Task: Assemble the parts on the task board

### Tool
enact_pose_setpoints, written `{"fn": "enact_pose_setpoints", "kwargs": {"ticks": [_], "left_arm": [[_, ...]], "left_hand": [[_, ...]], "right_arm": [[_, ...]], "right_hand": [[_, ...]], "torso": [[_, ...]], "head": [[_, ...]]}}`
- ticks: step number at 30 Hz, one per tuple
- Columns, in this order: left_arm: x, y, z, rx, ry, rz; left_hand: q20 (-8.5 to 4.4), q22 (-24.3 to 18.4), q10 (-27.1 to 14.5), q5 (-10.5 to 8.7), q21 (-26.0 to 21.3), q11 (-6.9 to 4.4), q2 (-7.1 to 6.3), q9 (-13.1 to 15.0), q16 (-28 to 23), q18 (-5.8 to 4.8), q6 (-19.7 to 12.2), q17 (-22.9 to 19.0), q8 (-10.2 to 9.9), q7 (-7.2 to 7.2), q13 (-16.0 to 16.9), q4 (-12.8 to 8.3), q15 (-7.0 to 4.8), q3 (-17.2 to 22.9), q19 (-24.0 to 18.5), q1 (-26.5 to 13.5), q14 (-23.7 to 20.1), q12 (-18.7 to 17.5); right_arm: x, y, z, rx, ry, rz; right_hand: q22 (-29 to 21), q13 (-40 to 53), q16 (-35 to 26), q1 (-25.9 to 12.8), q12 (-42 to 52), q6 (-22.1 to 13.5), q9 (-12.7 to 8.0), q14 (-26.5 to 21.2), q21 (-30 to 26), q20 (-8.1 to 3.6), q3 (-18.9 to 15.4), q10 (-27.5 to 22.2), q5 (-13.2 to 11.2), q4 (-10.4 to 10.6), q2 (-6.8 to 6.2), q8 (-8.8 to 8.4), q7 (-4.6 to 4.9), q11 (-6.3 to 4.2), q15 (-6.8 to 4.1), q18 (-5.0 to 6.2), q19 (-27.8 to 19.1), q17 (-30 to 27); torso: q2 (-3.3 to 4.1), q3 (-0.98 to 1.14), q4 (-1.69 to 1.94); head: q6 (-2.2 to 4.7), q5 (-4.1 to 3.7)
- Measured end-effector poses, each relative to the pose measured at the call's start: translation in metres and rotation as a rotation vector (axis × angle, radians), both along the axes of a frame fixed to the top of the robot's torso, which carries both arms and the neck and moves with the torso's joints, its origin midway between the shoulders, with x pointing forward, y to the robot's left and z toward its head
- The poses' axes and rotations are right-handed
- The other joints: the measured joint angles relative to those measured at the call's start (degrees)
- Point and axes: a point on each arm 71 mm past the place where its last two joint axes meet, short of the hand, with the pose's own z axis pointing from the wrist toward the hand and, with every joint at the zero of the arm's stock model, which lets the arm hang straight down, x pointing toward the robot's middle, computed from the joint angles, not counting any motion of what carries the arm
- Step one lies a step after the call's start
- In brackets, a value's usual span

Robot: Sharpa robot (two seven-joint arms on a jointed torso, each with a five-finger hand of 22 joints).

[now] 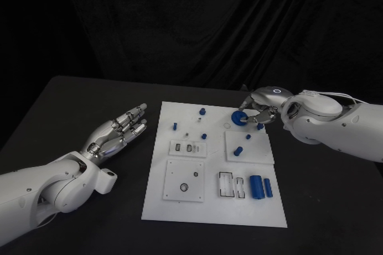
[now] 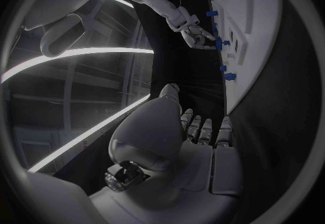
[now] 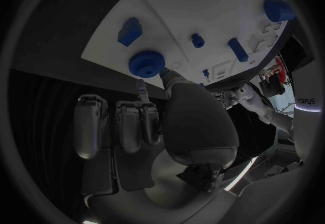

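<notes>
Blue gear (image 3: pixel 146 63) at right robot hand (image 1: pixel 259 108) fingertips.

The scene is dim, with a black table (image 1: pixel 88 100) and dark curtain swallowing light, while the white task board (image 1: pixel 215 205) at frame centre stands out bright and sharp, and the two wrist views bend strongly at their round edges, with curved glare streaks.
</notes>
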Motion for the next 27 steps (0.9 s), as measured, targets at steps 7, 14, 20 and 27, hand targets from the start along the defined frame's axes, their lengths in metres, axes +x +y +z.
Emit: {"fn": "enact_pose_setpoints", "kwargs": {"ticks": [7, 14, 20, 27], "left_arm": [[0.0, 0.0, 0.0, 0.0, 0.0, -0.001], [0.0, 0.0, 0.0, 0.0, 0.0, -0.002], [0.0, 0.0, 0.0, -0.001, 0.001, -0.002], [0.0, 0.0, 0.0, 0.0, 0.001, -0.002]], "left_hand": [[0.0, 0.0, 0.0, 0.0, 0.0, 0.0, 0.0, 0.0, 0.0, 0.0, 0.0, -0.04, 0.0, 0.0, 0.0, 0.0, 0.0, 0.0, 0.0, 0.0, 0.0, 0.0], [0.0, 0.0, 0.0, 0.0, 0.0, 0.0, 0.0, 0.0, 0.0, 0.0, 0.0, -0.04, 0.0, 0.0, 0.0, 0.0, 0.0, 0.0, 0.0, 0.0, 0.0, 0.0], [0.0, 0.0, 0.0, 0.0, 0.0, 0.0, 0.0, 0.0, 0.0, 0.0, 0.0, -0.04, 0.0, 0.0, 0.0, 0.0, 0.0, 0.0, 0.0, 0.0, 0.0, 0.0], [0.0, 0.0, 0.0, 0.0, 0.0, 0.0, -0.23, 0.0, 0.0, 0.0, 0.0, -0.03, 0.0, 0.0, 0.0, 0.01, 0.0, 0.0, 0.0, 0.23, 0.0, 0.0]], "right_arm": [[0.001, 0.001, -0.001, 0.003, -0.005, 0.002], [0.002, 0.001, -0.005, 0.0, 0.002, 0.0], [0.003, 0.0, -0.01, -0.006, 0.017, -0.007], [0.003, -0.001, -0.013, -0.014, 0.026, -0.014]], "right_hand": [[0.0, 0.0, 0.0, 0.3, 0.0, 0.39, 0.17, 0.0, 0.0, 0.0, 0.0, 0.0, 0.0, 0.0, -0.3, 0.0, -0.01, 0.0, 0.0, 0.0, 0.0, 0.0], [-0.01, -0.01, 0.0, 1.39, 0.0, 0.27, 0.19, 0.0, 0.0, 0.0, 0.24, 0.0, 0.0, -0.23, -0.42, 0.0, -0.14, 0.0, 0.0, 0.0, 0.0, -0.01], [-0.01, -0.01, 0.0, 1.83, 0.0, -0.12, 0.18, 0.0, 0.0, 0.0, 0.23, 0.0, 0.0, -0.23, -0.46, -0.24, -0.11, 0.0, 0.0, 0.0, 0.0, -0.01], [-0.01, -0.01, 0.0, 2.04, 0.0, -0.53, 0.16, 0.0, 0.0, 0.0, 0.07, 0.0, 0.0, -0.4, -0.67, -0.28, 0.3, 0.0, 0.0, 0.01, 0.0, -0.01]], "torso": [[0.03, 0.05, -0.03], [0.03, 0.1, -0.16], [0.01, 0.09, -0.18], [0.01, 0.08, -0.08]], "head": [[0.0, -0.08], [-0.12, 0.17], [-0.23, 0.25], [-0.3, 0.13]]}}
